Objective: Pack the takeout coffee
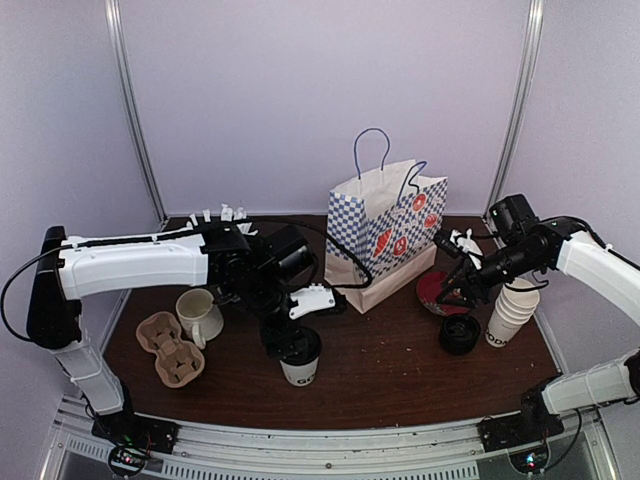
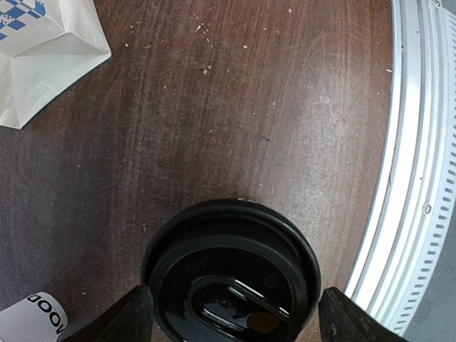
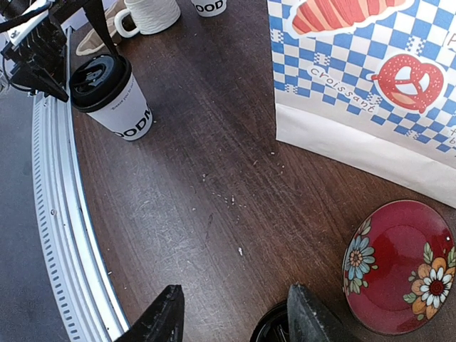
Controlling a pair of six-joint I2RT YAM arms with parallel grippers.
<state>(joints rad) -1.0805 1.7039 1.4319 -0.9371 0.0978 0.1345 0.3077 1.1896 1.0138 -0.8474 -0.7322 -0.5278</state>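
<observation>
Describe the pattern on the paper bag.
The paper bag bears blue-and-white checks with red croissant and pretzel pictures; clearest in the right wrist view.

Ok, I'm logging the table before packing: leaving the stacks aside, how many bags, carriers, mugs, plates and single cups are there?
Bag: 1
Carrier: 1
Mug: 1
Plate: 1
Lidded cup: 1
Cup with top out of view: 1
Total: 6
</observation>
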